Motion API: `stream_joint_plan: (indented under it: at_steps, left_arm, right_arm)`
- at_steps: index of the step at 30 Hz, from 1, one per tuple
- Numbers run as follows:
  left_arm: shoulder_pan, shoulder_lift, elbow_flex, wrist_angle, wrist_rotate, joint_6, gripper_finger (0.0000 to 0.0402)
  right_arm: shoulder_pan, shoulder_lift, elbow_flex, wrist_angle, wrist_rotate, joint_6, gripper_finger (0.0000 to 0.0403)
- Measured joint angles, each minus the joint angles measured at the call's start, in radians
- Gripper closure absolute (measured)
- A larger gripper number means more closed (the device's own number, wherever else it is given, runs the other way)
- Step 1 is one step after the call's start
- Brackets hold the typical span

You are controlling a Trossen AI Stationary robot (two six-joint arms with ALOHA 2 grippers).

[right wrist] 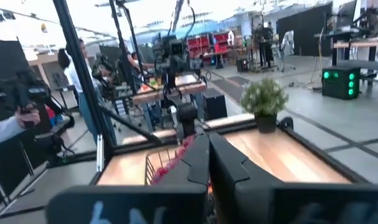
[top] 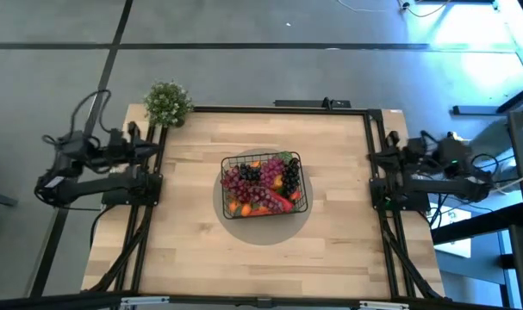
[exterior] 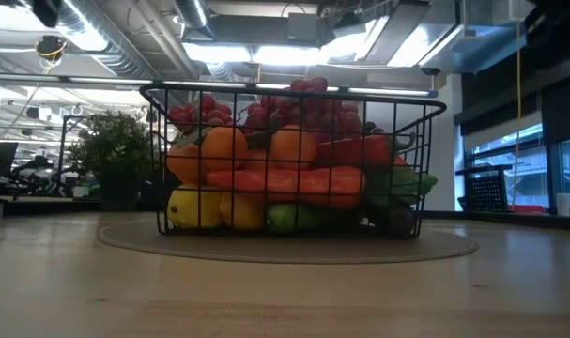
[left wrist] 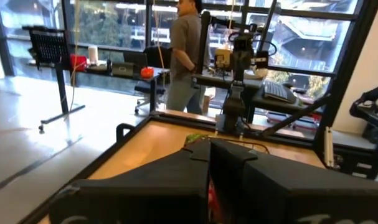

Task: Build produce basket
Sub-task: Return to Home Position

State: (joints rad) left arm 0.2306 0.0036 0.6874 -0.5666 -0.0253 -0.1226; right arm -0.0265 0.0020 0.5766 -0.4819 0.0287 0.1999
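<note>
The black wire basket (top: 226,164) stands on a round grey mat in the middle of the wooden table, heaped with produce (top: 262,182). In the low view the basket (exterior: 294,91) holds red grapes on top, with oranges, a red pepper, carrots, lemons and green pieces (exterior: 266,178) below. My left gripper (left wrist: 209,163) is shut and drawn back at the table's left edge (top: 147,155), pointing level across the table. My right gripper (right wrist: 208,155) is shut and drawn back at the right edge (top: 377,161), facing the basket (right wrist: 159,167). Neither gripper holds anything.
A leafy potted plant (top: 167,103) stands at the table's far left corner. The grey mat (top: 263,226) reaches out around the basket. Black frame rails (top: 149,215) run along the table's left and right sides. A person (left wrist: 187,50) stands in the room beyond the table.
</note>
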Motion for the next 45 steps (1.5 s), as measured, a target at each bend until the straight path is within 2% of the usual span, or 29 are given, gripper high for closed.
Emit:
stream_joint_plan:
  at_steps: [5,8,12,23,31,34,38,45]
  left_arm:
    - [0.000,0.000,-0.166,0.197,0.001,0.023,0.0401]
    - [0.000,0.000,-0.257,0.266,0.017,-0.010,0.0401]
    - [0.000,0.000,-0.363,0.358,0.017,-0.044,0.0401]
    - [0.000,0.000,-0.546,0.519,0.020,-0.084,0.0401]
    - [0.000,0.000,-0.640,0.522,0.017,-0.085,0.0401]
    - [0.001,0.002,-0.679,0.585,0.028,-0.066,0.0401]
    - [0.000,0.000,-0.679,0.592,0.069,-0.006,0.0401]
    - [0.000,0.000,-0.679,0.590,0.071,-0.005,0.0401]
  right_arm:
    - [0.000,0.000,-0.165,0.174,-0.005,0.000,0.0403]
    - [0.000,0.000,-0.262,0.301,-0.055,0.001,0.0403]
    - [0.000,0.000,-0.366,0.414,-0.058,0.003,0.0403]
    - [0.000,0.000,-0.568,0.611,-0.058,-0.026,0.0403]
    - [-0.001,0.002,-0.570,0.598,-0.103,-0.078,0.0403]
    - [-0.001,0.002,-0.570,0.598,-0.102,-0.075,0.0403]
    - [-0.001,0.002,-0.570,0.598,-0.102,-0.054,0.0403]
    - [-0.001,0.002,-0.569,0.584,-0.102,-0.052,0.0403]
